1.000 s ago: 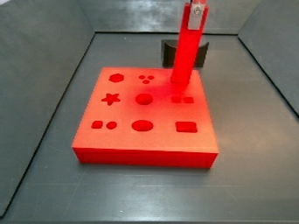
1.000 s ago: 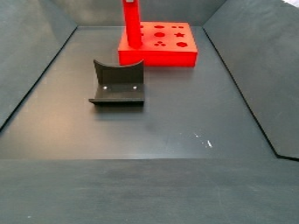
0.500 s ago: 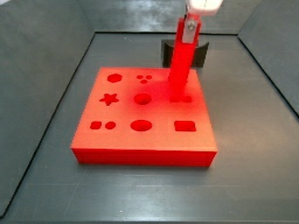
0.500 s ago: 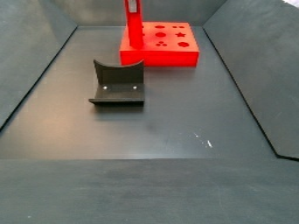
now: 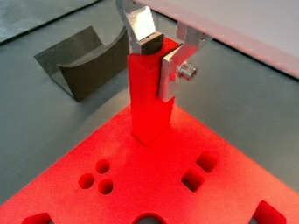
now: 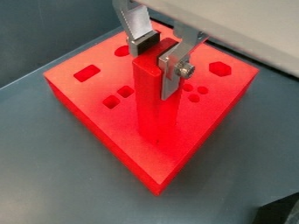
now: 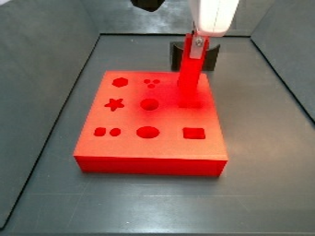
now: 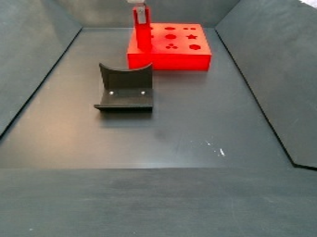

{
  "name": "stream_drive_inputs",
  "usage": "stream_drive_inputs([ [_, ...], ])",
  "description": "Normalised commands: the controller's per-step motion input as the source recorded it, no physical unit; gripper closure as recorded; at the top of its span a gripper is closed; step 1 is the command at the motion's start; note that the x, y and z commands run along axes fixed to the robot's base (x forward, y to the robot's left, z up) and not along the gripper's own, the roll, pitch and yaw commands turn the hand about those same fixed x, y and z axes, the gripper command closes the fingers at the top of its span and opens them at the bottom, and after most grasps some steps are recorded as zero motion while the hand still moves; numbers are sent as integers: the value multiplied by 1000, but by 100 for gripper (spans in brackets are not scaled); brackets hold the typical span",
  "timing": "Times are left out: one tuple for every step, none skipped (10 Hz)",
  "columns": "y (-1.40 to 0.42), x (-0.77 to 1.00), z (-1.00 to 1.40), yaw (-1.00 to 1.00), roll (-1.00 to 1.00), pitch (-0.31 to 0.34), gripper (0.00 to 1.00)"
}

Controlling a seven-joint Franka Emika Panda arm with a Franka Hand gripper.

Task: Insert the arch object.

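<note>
The gripper (image 5: 156, 54) sits over the red board (image 5: 70, 188), fingers (image 5: 145, 35) closed — and the arch (image 5: 152, 98) stands upright right below them, its top end between the silver plates. In both wrist views the pads flank the arch's top and press it. The arch's foot is down in the board, close to a corner (image 6: 153, 131). Round and square holes (image 6: 121, 91) lie beside the fingers on the board's face.

In a side view the arch (image 7: 191, 72) rises straight from the board (image 7: 153, 138) under the gripper (image 7: 201, 39) — star, circles and square cut-outs lie off to one side. Behind the fingers stands the dark grey block (image 5: 80, 63). From the far side view the block (image 8: 124, 89) sits well apart from the board (image 8: 180, 48), with the arch (image 8: 141, 28) at the board's near corner.
</note>
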Motion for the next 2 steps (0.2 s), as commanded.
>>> stream_drive_inputs([
  [0,0,-134,0,0,0,100],
  [0,0,0,0,0,0,100],
])
